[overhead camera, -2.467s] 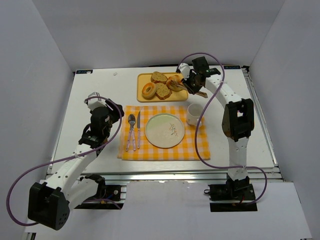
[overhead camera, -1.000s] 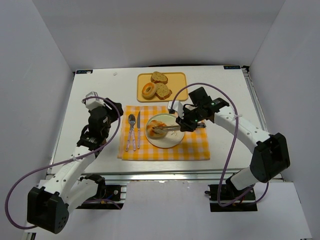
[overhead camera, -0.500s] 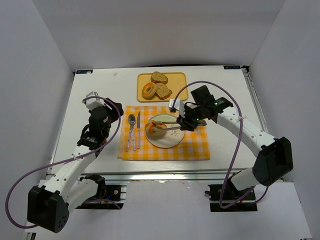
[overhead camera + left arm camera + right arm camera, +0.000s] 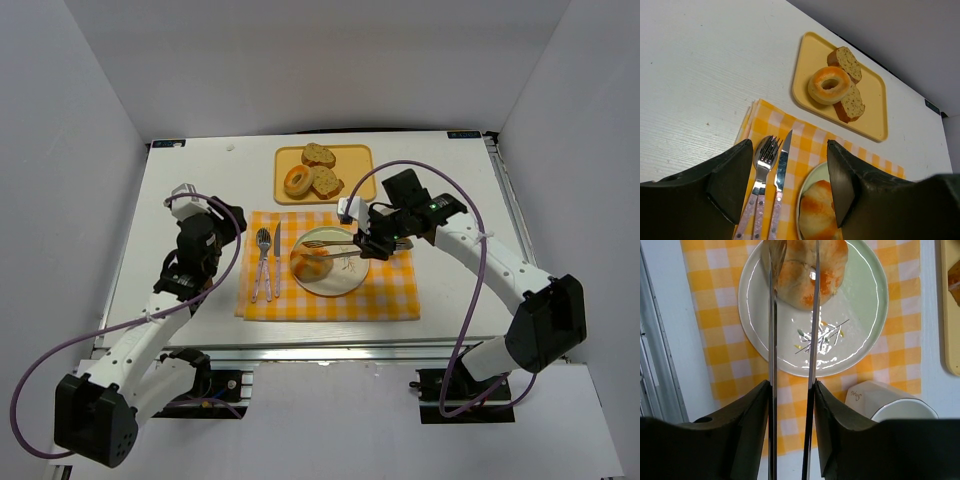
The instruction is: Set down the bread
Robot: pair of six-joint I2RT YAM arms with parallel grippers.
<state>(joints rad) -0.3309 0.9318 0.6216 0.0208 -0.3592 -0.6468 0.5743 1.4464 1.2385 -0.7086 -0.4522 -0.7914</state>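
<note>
My left gripper [image 4: 787,170] hangs nearest, fingers spread and empty, looking down on the fork [image 4: 760,165] and knife [image 4: 782,165] on the checked cloth [image 4: 705,315]. It is out of the way, and I judge it no risk if it stays put.

Further out, my right gripper [image 4: 790,405] grasps a pair of metal tongs [image 4: 771,340]. Their blades stand apart and pinch nothing. The bread [image 4: 810,275] lies on the plate [image 4: 860,315], close to its rim on the cutlery side. In the wrist view, one blade crosses over the roll and the other runs along its edge. I cannot tell whether either touches the crust. If one does, drawing back low could drag the roll over the rim onto the cloth. I would rise first.

The cup [image 4: 885,400] stands just beside my wrist, so a careless sideways swing could knock it.

The tray [image 4: 870,110] lies beyond, well apart
</note>
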